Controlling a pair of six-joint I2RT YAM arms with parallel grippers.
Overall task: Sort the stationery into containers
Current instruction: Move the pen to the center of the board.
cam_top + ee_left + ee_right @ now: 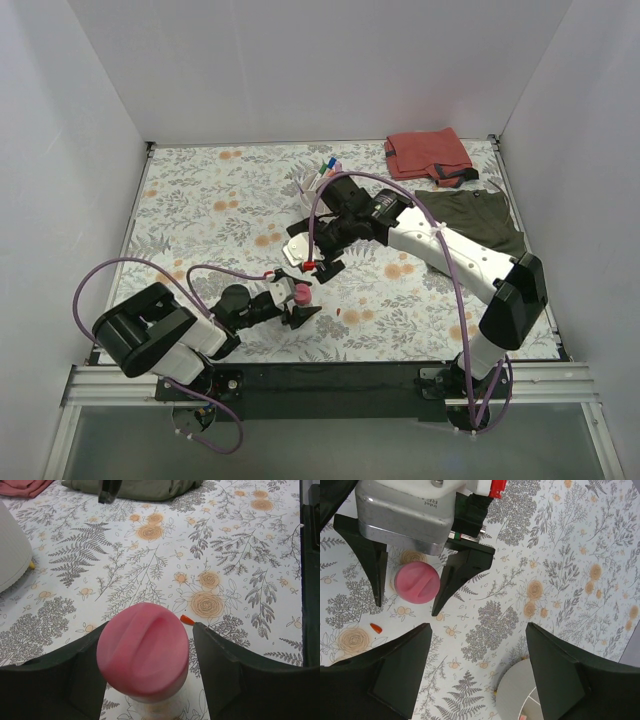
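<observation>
The pink-capped cylinder [143, 650] stands on the surface [240, 555] between the left fingers [462, 572], which are apart with a gap on each side, so nothing is gripped yet. Its rounded top could let it squirt out or tip if they close high or off-centre. The right fingers [402, 670], spread and empty, hover just above; lifting straight up risks a clash before reaching the white bowl [7, 545]

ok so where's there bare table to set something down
Free: floral tablecloth far left, between the left wall and the round white bowl; also near right, between the left claw and right arm. Crowded: centre, around the pink round piece; far right, folded red cloth and olive-green cloth.
</observation>
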